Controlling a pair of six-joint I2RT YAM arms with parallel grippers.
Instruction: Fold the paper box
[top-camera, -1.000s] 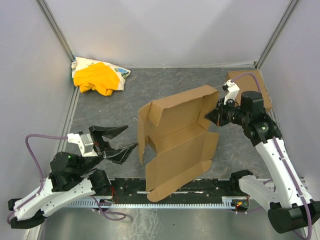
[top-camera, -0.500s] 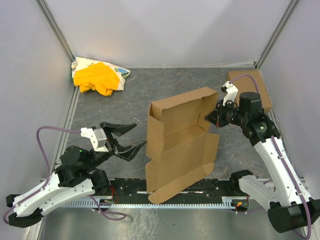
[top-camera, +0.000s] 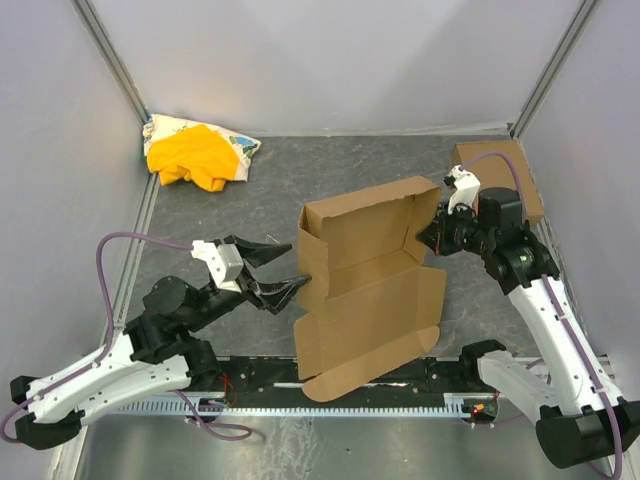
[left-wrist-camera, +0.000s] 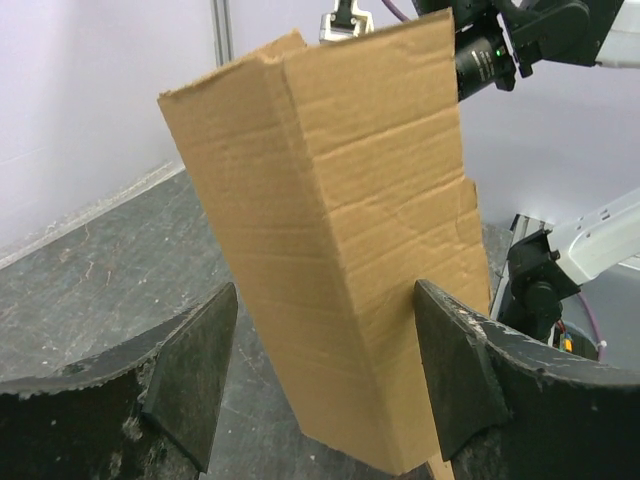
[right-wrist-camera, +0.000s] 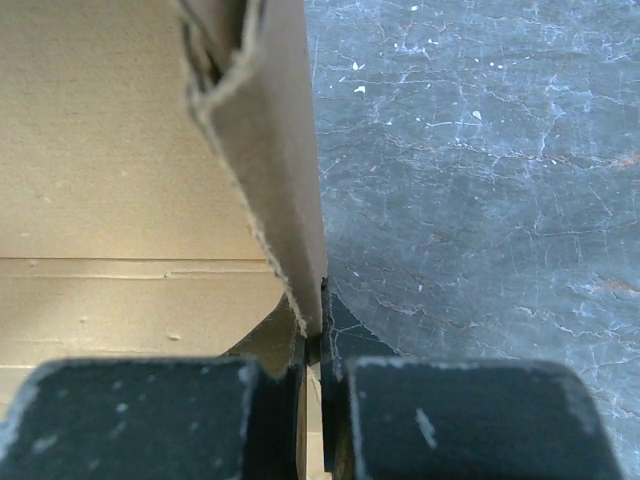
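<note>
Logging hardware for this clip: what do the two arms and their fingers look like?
The left arm and right arm have white links and black joints, each trailed by a purple cable. The left gripper has a white body and broad, tapered black fingers with scuffed edges. The right gripper looks the same: white body, black fingers.

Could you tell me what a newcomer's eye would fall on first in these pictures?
The half-folded paper box stands out most, in the middle of the table with its flaps raised. The right gripper is shut on its right wall, while the left gripper, open, straddles its left corner. Next comes the bright yellow cloth in the far left corner.
</note>
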